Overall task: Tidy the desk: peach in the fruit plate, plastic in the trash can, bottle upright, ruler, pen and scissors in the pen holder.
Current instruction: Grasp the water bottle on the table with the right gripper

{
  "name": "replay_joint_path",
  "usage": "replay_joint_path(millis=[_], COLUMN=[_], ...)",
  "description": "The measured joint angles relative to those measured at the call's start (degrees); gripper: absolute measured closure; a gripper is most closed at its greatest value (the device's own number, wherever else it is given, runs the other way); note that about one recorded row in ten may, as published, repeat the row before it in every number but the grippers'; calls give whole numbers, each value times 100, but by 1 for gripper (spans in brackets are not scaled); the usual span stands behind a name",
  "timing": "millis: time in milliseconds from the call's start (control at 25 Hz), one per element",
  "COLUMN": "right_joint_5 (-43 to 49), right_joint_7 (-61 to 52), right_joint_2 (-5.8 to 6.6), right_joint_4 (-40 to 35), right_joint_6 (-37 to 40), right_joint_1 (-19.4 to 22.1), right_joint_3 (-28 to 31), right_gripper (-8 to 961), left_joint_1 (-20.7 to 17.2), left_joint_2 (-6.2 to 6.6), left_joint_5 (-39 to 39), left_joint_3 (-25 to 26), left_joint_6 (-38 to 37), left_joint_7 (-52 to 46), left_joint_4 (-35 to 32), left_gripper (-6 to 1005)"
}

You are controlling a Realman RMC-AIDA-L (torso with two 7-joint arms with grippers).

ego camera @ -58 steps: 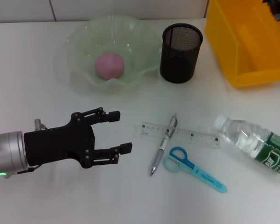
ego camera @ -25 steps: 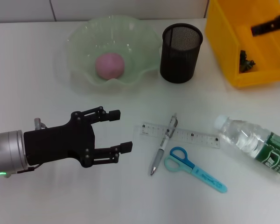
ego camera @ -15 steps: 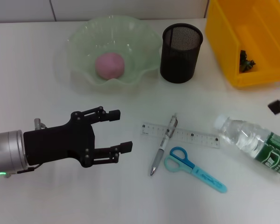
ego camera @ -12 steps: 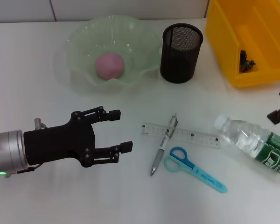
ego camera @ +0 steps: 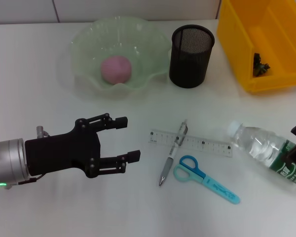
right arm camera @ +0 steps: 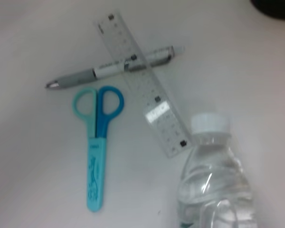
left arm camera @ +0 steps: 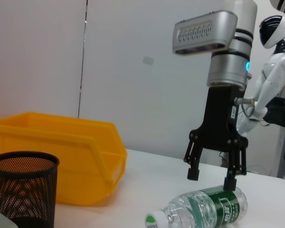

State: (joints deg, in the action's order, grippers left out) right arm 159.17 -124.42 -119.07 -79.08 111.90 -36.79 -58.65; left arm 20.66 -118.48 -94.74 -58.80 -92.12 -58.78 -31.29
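**Colours on my desk**

Pink peach (ego camera: 116, 68) in the pale green fruit plate (ego camera: 89, 39). Black mesh pen holder (ego camera: 191, 49). Yellow trash can (ego camera: 241, 49). Clear ruler (ego camera: 207, 145), blue-and-teal scissors (ego camera: 203, 178), clear green-labelled, white-capped bottle (ego camera: 266, 150). My left gripper (ego camera: 124, 139): black.

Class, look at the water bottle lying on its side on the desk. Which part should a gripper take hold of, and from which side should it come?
Grip the bottle around its labelled middle, coming straight down from above. It lies flat with its cap pointing towards the ruler, so the round body offers two opposite sides to open fingers. The right gripper already hangs open over that green label; the left gripper is open, far off.
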Motion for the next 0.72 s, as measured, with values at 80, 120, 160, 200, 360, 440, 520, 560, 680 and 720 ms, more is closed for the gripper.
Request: replay_joint_path(millis=[80, 120, 160, 200, 360, 440, 520, 560, 680, 720], right_joint_5=[23, 35, 42, 50, 59, 61, 63, 67, 73, 74], right_joint_7=[-16, -37, -56, -69, -174, -259, -317, -356, -513, -557], right_joint_2=[-5, -5, -6, -6, -9, -10, -10, -10, -11, -11], right_joint_4=[78, 129, 191, 258, 525, 628, 722, 774, 890, 904], right_joint_6=[-96, -153, -205, -256, -492, -637, -743, -800, -943, -989], right_joint_1=[42, 58, 73, 85, 128, 159, 173, 177, 183, 184], right_joint_3=[-54, -73, -83, -94, -257, -379, -487, -555, -801, -878], right_gripper=[126, 126, 126, 127, 133, 135, 138, 139, 143, 144], left_joint_1=[-13, -13, -16, -17, -18, -18, -17, -12, -3, -2], left_joint_2=[0, 0, 0, 0, 1, 5, 7, 8, 9, 9], left_joint_5=[0, 0, 0, 0, -1, -1, -1, -1, -1, -1], left_joint_3=[0, 0, 0, 0, 0, 0, 0, 0, 0, 0], left_joint_6=[0, 0, -1, -1, 1, 5, 15, 19, 24, 26], left_joint_7=[-2, -2, -2, -2, -2, -2, -2, -2, -2, -2], left_joint_4=[0, 0, 0, 0, 0, 0, 0, 0, 0, 0], left_gripper=[186, 186, 186, 186, 186, 186, 187, 187, 187, 187])
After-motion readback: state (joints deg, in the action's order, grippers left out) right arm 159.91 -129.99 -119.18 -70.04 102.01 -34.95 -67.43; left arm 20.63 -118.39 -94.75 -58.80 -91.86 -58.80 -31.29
